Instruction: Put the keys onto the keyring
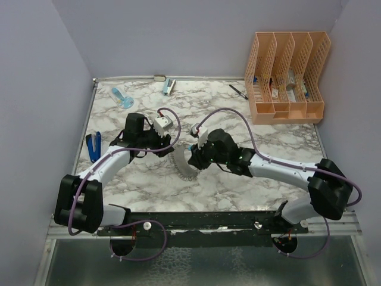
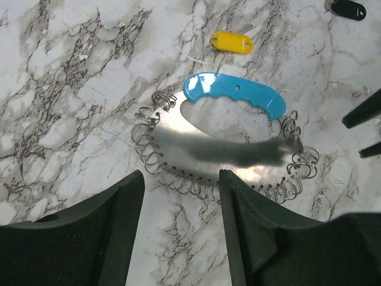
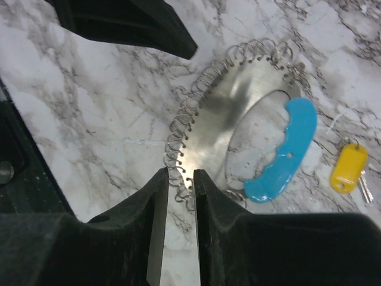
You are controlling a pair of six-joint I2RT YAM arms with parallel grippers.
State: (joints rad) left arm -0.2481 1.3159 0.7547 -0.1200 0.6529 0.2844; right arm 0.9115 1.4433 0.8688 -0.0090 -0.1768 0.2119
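- Black left tool [image 2: 181, 179]: its jaws stand wide with nothing between them. It hangs over the near edge of the keyring [image 2: 202, 146].
- Keyring, on the marble tabletop [image 2: 59, 89] between the two tools: a flat, shiny grey crescent plate. Small wire loops [image 2: 172, 176] are strung along its outer edge, and a light-blue section [image 2: 235, 95] closes the far side.
- Handling, as I judge it: the plate is thin, stiff and slick, and it lies flush, so you will find little to get under. Take it by the blue section, which looks thicker and shaped for grip. The loops look springy and light, and they will likely shift if nudged.
- Yellow key [image 2: 232, 42], just beyond the blue section and apart from it: a small smooth tag. It is probably light enough to skate on the marble, so pinch it across its long sides.
- Black key [image 2: 348, 9], further right and well apart from the keyring, only partly in view.
- Right tool [image 3: 180, 174]: its jaws are narrow with a slim gap, and edge loops show in that gap. I cannot tell whether it pinches them or hovers above.
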